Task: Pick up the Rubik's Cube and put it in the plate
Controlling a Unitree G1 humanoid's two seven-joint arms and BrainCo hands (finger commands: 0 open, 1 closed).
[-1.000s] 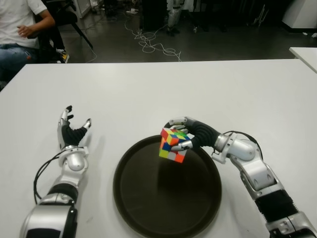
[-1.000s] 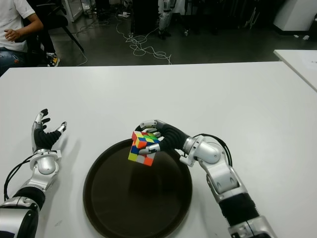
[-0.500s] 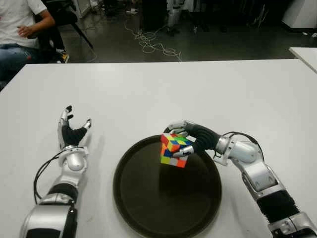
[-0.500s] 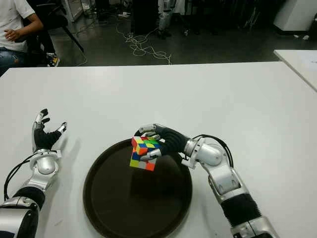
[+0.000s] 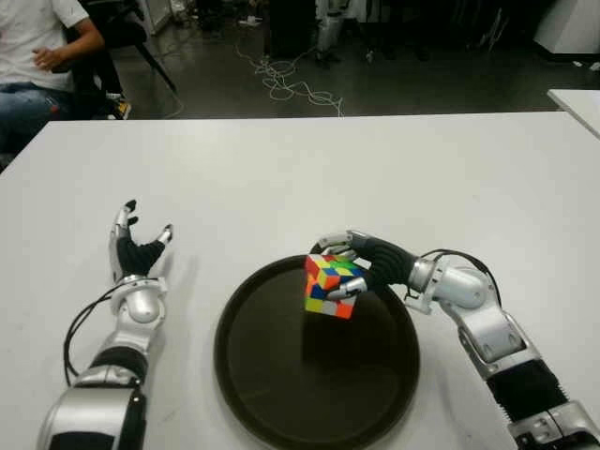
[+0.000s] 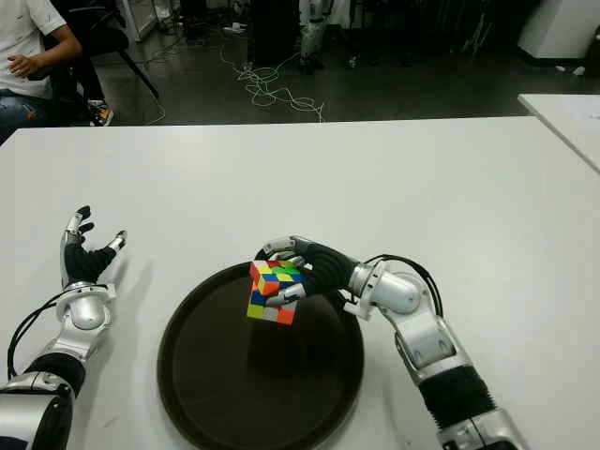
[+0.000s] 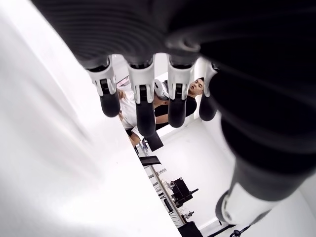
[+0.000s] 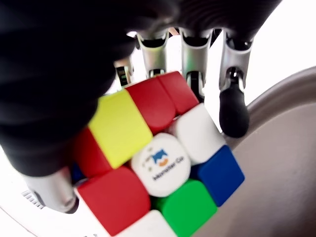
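Far upper left of the left eye view: a seated person (image 5: 37,56) in a white shirt and jeans, behind the bench edge. Below that, at lower left, the left hand (image 5: 136,258) standing palm-inward over the white bench (image 5: 281,169), fingers (image 7: 143,106) released, spread straight, holding nothing. A dark cable (image 5: 84,323) looping off its wrist toward the lower left corner.

Toward the middle now: round dark plate (image 5: 281,394) filling the lower centre, well right of the left hand. Over its far rim, slightly right of frame centre, the Rubik's Cube (image 5: 330,284), tilted on a corner, yellow and green on top, blue, orange and white showing below. Held up off the plate, a dark shadow on the plate surface under it. No contact visible between cube and plate.

Right of the cube: the right hand (image 5: 370,262), reaching in from the lower right, fingers (image 8: 232,106) clasped around the Rubik's Cube from above and behind, thumb on the near side. Right wrist view, close up: red, yellow, white, blue and green tiles, a small logo on the white centre tile, fingertips curling over the far edge, the plate rim curving past at the frame's right. Silver forearm running down to the lower right corner of the eye view.

Top centre: dark floor with a tangle of white cords (image 5: 281,80).
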